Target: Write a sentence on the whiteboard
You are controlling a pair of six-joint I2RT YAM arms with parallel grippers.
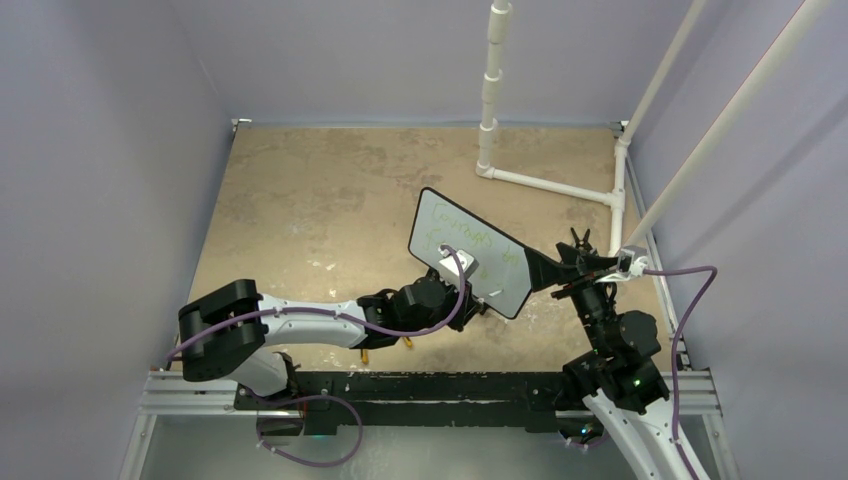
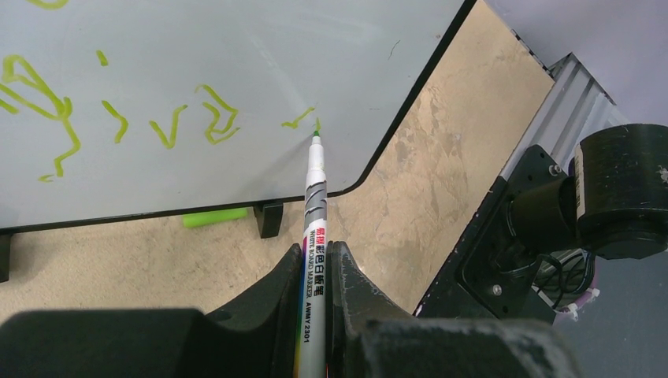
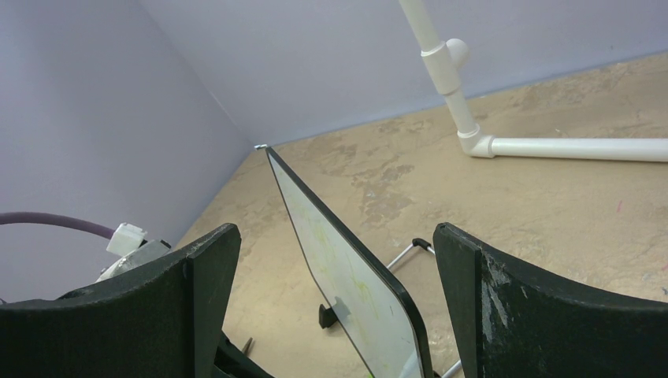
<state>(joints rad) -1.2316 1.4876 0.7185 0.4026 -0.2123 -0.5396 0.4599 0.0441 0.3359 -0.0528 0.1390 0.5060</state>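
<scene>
So the left gripper [image 2: 315, 264] is clamped on a white green-tipped marker [image 2: 316, 189], barrel aimed straight ahead at the small standing black-framed whiteboard [image 2: 236, 47], tip touching just right of the scrawly green sentence [image 2: 118, 118]. Barrel reads "WHITE BOARD MARKER", "AWAY 2301". The right gripper [image 3: 335, 244] hangs wide apart.

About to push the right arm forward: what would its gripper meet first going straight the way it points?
The right gripper would probably meet the whiteboard edge-on, lined up between its open jaws; how near is unclear.

L gripper [image 2: 315, 264] holds marker [image 2: 316, 189]; tip on whiteboard [image 2: 252, 47], by scrawl [image 2: 214, 116].
</scene>
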